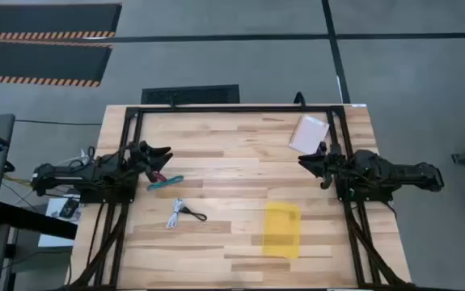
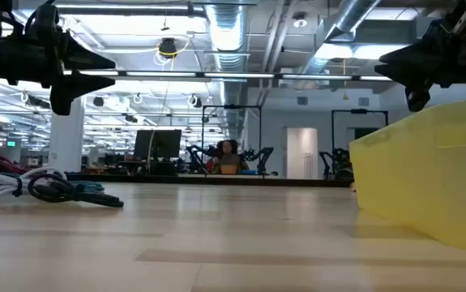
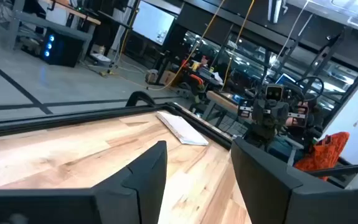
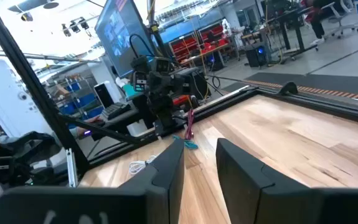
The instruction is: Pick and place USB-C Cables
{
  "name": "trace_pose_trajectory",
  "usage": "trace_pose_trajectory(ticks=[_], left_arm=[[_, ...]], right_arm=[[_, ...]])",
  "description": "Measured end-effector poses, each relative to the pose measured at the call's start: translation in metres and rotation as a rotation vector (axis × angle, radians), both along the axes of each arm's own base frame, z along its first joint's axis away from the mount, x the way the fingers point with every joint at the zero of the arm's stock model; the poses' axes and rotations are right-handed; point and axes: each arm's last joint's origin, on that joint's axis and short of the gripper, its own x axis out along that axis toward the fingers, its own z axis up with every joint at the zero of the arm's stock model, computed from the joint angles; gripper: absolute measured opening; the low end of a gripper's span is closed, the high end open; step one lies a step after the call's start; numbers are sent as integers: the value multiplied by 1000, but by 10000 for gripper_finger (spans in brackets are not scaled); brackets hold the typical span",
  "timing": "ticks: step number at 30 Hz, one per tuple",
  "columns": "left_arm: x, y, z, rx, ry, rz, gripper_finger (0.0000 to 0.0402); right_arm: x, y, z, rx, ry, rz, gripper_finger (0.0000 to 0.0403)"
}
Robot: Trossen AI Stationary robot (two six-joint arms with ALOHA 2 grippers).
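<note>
In the high view the cables lie on the table's left half: a red cable [image 1: 158,175] and a teal cable [image 1: 166,183] side by side, a white cable [image 1: 174,215] and a black cable [image 1: 193,214] nearer the near edge. My left gripper [image 1: 164,155] hovers open just beyond the red cable and holds nothing; its wrist view shows the open left gripper [image 3: 197,146] with nothing in it. My right gripper [image 1: 303,160] waits open on the right, also seen open as the right gripper [image 4: 199,142]. The low view shows both grippers well above the table.
A yellow tray [image 1: 282,229] sits on the near right part of the table, large at the low view's right as the tray [image 2: 427,170]. A flat pale pink packet [image 1: 309,133] lies near the far right corner. A dark frame [image 1: 232,108] runs along the table's far edge and sides.
</note>
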Motion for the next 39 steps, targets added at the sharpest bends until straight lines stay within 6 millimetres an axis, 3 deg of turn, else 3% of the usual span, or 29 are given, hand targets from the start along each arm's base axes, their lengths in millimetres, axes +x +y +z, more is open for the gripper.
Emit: trace_pose_trajectory(ticks=[32,36,39], left_arm=[[0,0,0,0,0,1,169],[0,0,0,0,1,0,169],[0,0,0,0,0,0,169]], right_arm=[[0,0,0,-5,0,0,119],[0,-2,2,-232,29,-63,119],[0,-2,1,-282,42,-77,119]])
